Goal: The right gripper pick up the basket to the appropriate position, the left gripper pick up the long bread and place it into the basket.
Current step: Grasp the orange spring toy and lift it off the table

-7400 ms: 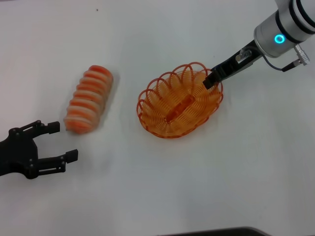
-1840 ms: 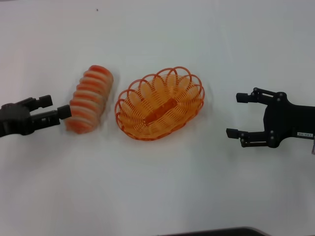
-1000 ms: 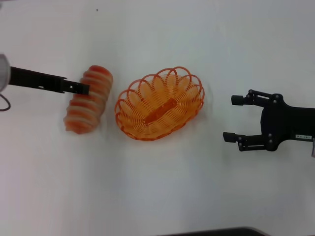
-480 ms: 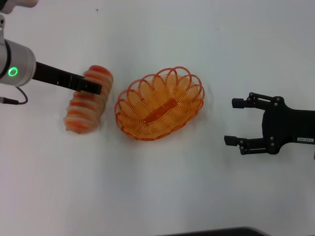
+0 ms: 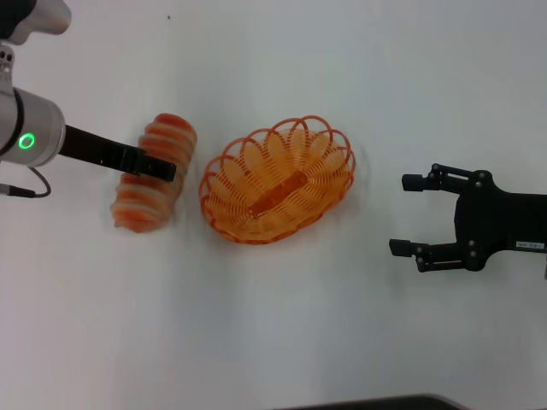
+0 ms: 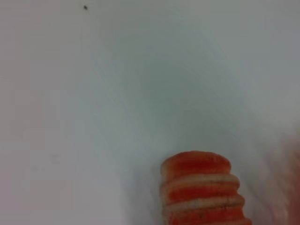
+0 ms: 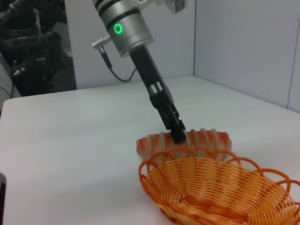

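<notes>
White worktop carries the long bread and, just beside it, the orange basket.

Hidden and cut-off parts
The left gripper covers the long bread's middle, its finger gap unreadable; the left wrist view crops the loaf

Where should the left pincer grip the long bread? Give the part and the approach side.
Probably its middle, from above, jaws across the narrow width. The long bread lies flat beside the basket, and the left pincer is already down at mid-length. The right pincer waits open, apart.
</notes>
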